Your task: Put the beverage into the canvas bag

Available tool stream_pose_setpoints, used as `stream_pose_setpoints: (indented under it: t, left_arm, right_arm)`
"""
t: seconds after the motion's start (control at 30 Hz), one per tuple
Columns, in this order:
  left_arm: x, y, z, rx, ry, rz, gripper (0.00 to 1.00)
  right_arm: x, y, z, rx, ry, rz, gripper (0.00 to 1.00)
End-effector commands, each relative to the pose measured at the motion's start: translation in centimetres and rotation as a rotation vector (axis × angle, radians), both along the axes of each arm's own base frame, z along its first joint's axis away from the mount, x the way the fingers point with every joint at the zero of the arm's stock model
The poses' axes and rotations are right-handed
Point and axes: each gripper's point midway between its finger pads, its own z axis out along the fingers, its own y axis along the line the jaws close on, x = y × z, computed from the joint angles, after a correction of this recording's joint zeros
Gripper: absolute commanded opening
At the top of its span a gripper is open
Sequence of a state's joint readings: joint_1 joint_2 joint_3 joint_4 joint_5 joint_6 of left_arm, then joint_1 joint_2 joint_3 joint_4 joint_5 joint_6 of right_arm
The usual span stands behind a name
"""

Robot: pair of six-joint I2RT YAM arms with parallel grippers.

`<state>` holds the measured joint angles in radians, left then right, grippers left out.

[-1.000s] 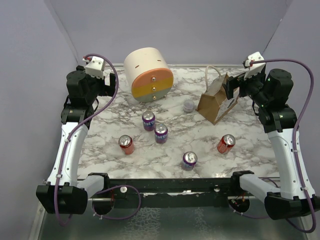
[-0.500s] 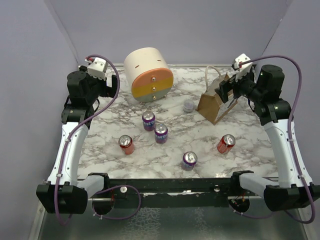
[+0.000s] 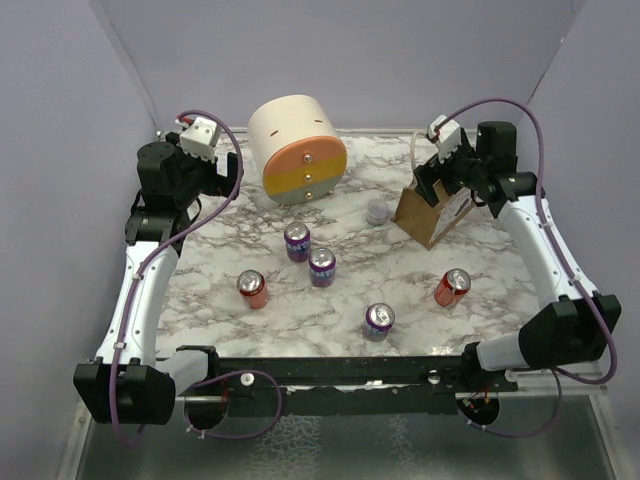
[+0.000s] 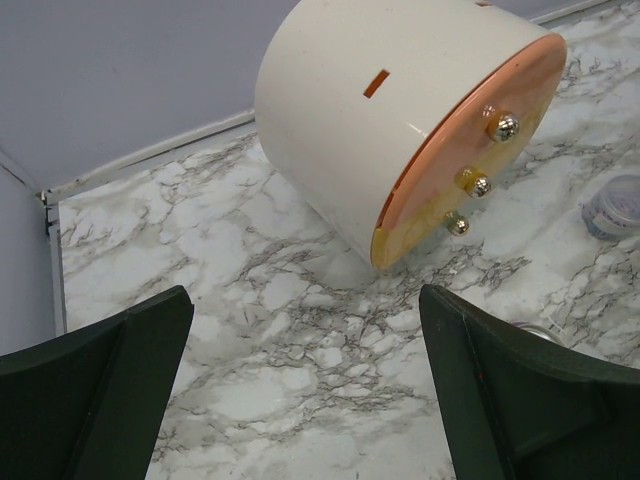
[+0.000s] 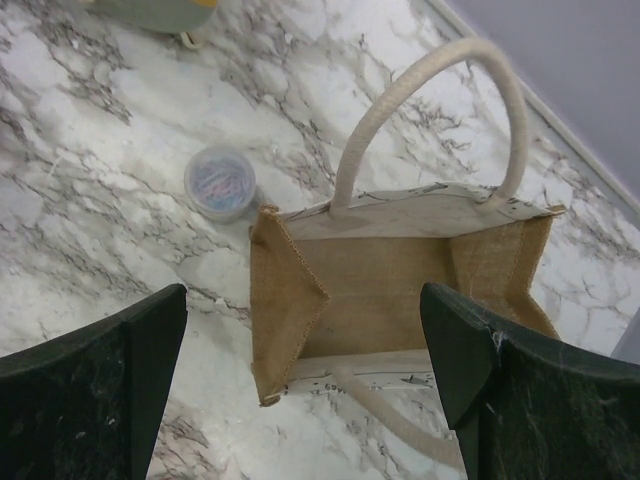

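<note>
My right fingers (image 5: 90,400) hang apart, empty, over the canvas bag (image 5: 400,270) mouth, likely to steady it; left fingers (image 4: 90,400) apart, idle

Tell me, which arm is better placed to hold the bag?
Right: the right gripper hangs open above the canvas bag, while the left gripper is far off by the cream cylinder.

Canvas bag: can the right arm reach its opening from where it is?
Probably yes. The right gripper hangs above the canvas bag, jaws open, its mouth gaping below with nothing between; one rope handle arches alongside.
</note>
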<state>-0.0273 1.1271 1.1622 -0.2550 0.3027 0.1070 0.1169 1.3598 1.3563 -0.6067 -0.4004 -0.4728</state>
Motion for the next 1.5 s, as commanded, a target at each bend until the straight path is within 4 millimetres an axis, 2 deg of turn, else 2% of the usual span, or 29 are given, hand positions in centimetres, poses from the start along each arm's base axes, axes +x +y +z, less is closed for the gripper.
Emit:
stream_pose_setpoints:
  t: [0.0,0.13,0.33,0.43,0.57,0.73,0.93,1.2,1.3,1.47]
  left_arm:
    - [0.1,-0.4,0.4,-0.002,-0.021,-0.033,0.99]
    - [0.0,-0.5,0.5,0.000,-0.022,-0.039,0.99]
    - [0.2,-0.7,0.3,-0.003,-0.016,-0.050,0.99]
    - [0.2,-0.8,0.2,-0.005,-0.012,-0.058,0.99]
    - [0.2,-0.8,-0.1,-0.001,-0.008,-0.060,0.99]
    - [0.2,-0.9,-0.5,0.002,0.000,-0.065,0.99]
    - [0.3,-1.1,-0.9,0.000,0.006,-0.076,0.99]
    - [0.4,-1.4,-1.1,-0.013,0.013,-0.093,0.99]
    - [0.4,-1.4,-1.3,-0.013,0.016,-0.093,0.99]
    - [0.1,-1.3,-1.5,-0.005,0.009,-0.089,0.99]
  right_arm:
    - [2.0,-0.5,-2.0,-0.110,0.023,-0.001,1.00]
    - [3.0,-0.6,-5.2,-0.153,0.091,0.007,0.95]
    - [3.5,-0.4,-8.5,-0.194,0.159,0.051,0.88]
    - [3.4,-0.3,-10.4,-0.218,0.205,0.079,0.80]
    - [3.1,0.0,-11.7,-0.227,0.241,0.104,0.65]
    - [1.6,1.6,-11.3,-0.187,0.258,0.135,0.37]
    - [-1.5,4.6,-10.6,-0.131,0.281,0.160,0.07]
    - [-5.5,8.5,-9.4,0.001,0.338,0.179,0.04]
    - [-6.3,10.1,-9.1,0.077,0.365,0.186,0.06]
    - [-6.4,12.0,-9.3,0.142,0.398,0.174,0.06]
